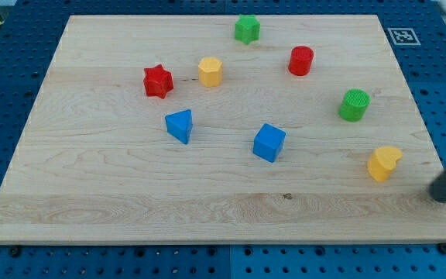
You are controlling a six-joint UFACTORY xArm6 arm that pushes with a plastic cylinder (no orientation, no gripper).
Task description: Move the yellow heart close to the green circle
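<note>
The yellow heart (383, 163) lies near the wooden board's (91, 186) right edge, low in the view. The green circle (355, 105) stands above it and slightly to the left, about a block's width of bare wood between them. My tip (440, 195) is the dark rod end at the view's right edge, to the right of and slightly below the yellow heart, not touching it. The rod runs out of the view at the right.
A red cylinder (301, 60) and a green star (247, 29) sit toward the top. A yellow hexagon (210, 71) and a red star (159, 81) are left of centre. A blue triangle (180, 125) and a blue cube (269, 142) lie mid-board.
</note>
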